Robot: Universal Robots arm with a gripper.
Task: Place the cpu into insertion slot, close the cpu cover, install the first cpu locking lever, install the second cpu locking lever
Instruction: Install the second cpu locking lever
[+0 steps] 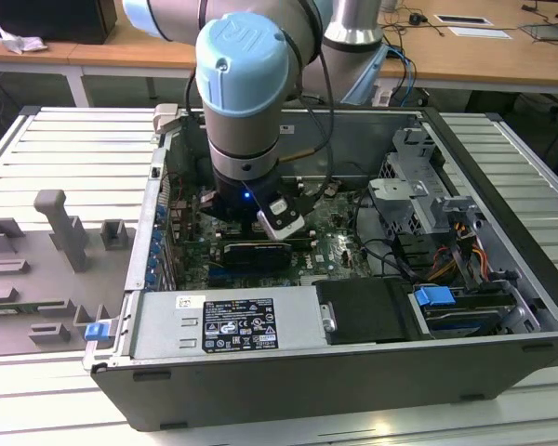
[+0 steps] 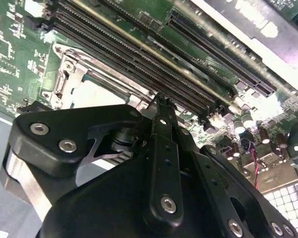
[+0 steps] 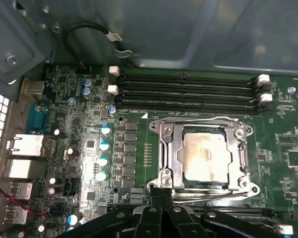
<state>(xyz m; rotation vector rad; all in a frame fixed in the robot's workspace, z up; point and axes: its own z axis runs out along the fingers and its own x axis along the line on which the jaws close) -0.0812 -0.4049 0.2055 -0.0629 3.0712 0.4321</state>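
The cpu [image 3: 206, 156] sits in the insertion slot [image 3: 165, 157], with the cpu cover [image 3: 238, 148] lowered over it. The gripper [image 3: 161, 191], fingers together, rests at the slot's edge.

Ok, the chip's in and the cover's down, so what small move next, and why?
Probably ease the gripper down onto the locking lever at the socket's edge: the cpu lies under the lowered cpu cover, and the shut jaws hover right beside that lever. Whether it is latched, I cannot tell.
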